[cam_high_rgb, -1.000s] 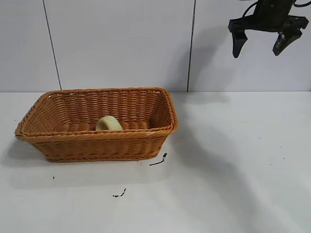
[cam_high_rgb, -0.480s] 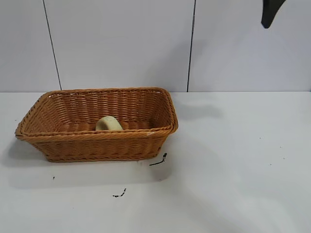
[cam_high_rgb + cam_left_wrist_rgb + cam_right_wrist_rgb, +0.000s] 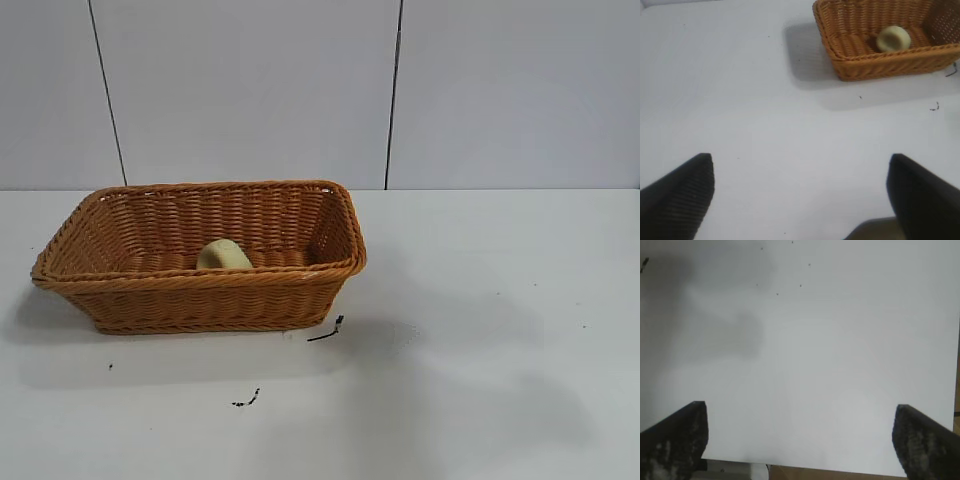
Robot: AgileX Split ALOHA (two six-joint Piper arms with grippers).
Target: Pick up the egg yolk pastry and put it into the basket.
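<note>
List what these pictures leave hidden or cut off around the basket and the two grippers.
- Egg yolk pastry: exterior view, its base is hidden behind the basket's near wall.
- Basket: left wrist view, its far end is cut off by the frame edge.
- Both arms: absent from the exterior view.
- Left gripper and right gripper: wrist views show only the wide-apart jaws, empty; the rest is cut off.

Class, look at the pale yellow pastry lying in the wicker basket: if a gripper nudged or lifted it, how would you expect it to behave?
The egg yolk pastry looks small and matte, so probably light and not slippery. Its rounded dome may rock or roll if nudged, though the basket walls would likely stop it. It could dent under a hard squeeze.
</note>
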